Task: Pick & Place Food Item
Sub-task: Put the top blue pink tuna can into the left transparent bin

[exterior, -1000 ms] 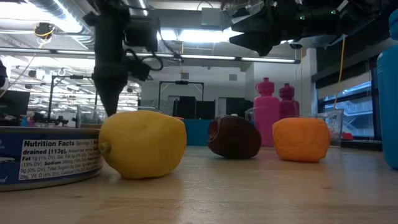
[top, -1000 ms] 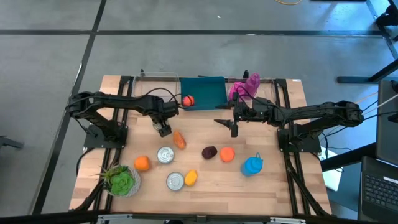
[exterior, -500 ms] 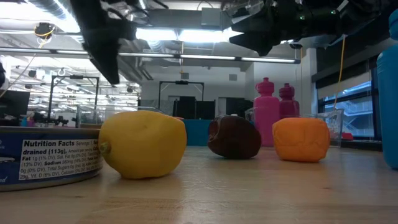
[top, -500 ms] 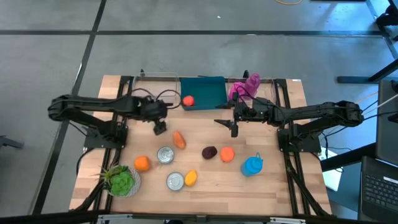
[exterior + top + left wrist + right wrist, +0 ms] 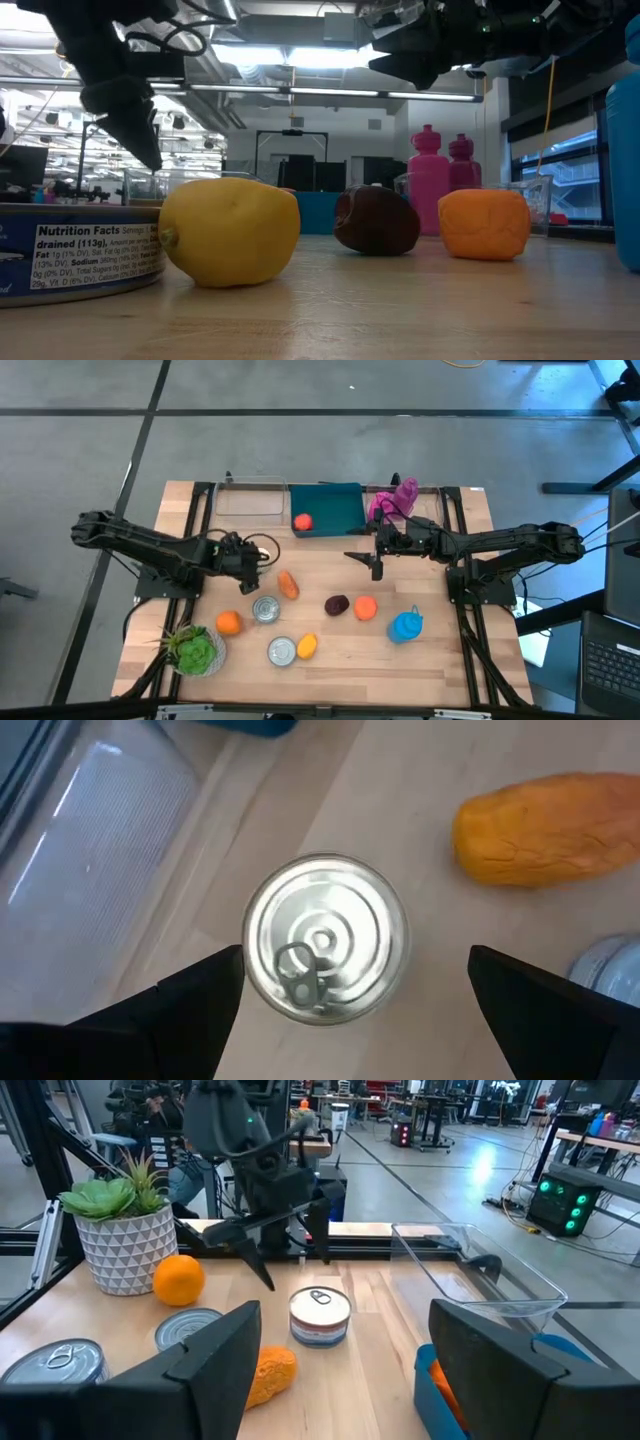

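One can point(image 5: 322, 950) lid sits in the middle of the left wrist view

You see a pale wood table point(image 5: 440, 660) carrying a teal bin point(image 5: 335, 505) with a red-orange ball point(image 5: 302, 521) inside. 3 silver cans point(image 5: 266, 609) shine beside an orange fruit point(image 5: 229, 622), a yellow lemon point(image 5: 229, 231), a dark maroon piece point(image 5: 377, 221) and a blue jug point(image 5: 405, 625). The green plant point(image 5: 112, 1192) sits in a white, triangle-patterned pot point(image 5: 126, 1255). The bottles point(image 5: 429, 178) are magenta.
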### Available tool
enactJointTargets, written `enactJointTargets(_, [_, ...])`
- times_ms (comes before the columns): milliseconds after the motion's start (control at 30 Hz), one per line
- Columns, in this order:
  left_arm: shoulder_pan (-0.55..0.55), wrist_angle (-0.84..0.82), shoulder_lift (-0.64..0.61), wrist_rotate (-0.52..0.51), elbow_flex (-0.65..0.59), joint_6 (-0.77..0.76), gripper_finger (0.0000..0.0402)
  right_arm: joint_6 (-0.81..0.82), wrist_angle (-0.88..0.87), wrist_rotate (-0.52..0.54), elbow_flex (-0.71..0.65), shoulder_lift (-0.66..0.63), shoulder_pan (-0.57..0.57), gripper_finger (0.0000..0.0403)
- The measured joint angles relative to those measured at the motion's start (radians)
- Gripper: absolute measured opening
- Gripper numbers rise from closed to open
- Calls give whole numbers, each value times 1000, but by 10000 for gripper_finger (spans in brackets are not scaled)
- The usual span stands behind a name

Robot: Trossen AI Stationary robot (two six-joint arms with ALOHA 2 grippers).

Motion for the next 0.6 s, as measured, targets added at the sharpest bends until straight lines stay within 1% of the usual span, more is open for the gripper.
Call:
enactJointTargets(133, [-48,2,19,-68,-2,46,373,0,-1,2,0,0,0,288])
enactJointTargets(233, [-77,15,61,-108,-2,104,373,0,0,2,0,0,0,288])
enactJointTargets(333, [-92,13,128,-113,-2,146,372,0,0,2,0,0,0,288])
enactJointTargets(467, [-93,13,215,-114,-2,157,372,-2,-1,2,0,0,0,288])
enactJointTargets(600, [-93,13,252,-114,-2,156,372,-11,-2,2,0,0,0,288])
